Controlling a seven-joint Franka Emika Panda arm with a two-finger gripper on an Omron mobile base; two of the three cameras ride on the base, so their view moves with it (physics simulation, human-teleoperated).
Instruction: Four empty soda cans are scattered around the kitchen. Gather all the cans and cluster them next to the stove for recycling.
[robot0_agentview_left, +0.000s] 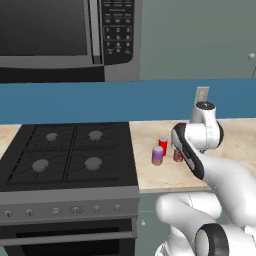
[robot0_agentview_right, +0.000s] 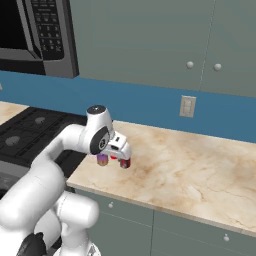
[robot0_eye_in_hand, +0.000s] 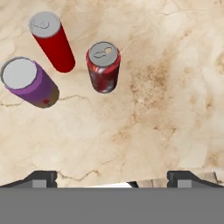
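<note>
The gripper (robot0_eye_in_hand: 112, 177) hangs fully open and empty above the table (robot0_eye_in_hand: 166, 87), with 3 soda cans (robot0_eye_in_hand: 103, 66) clustered below, right of the stove (robot0_agentview_left: 70, 155).

The beige marble table (robot0_agentview_left: 235, 150) carries three upright soda cans grouped near its stove-side edge. A purple can (robot0_eye_in_hand: 31, 83) stands nearest the stove (robot0_agentview_left: 70, 155). A plain red can (robot0_eye_in_hand: 52, 41) stands just beside it. A mottled red can (robot0_eye_in_hand: 104, 66) stands close to both, none touching.
</note>
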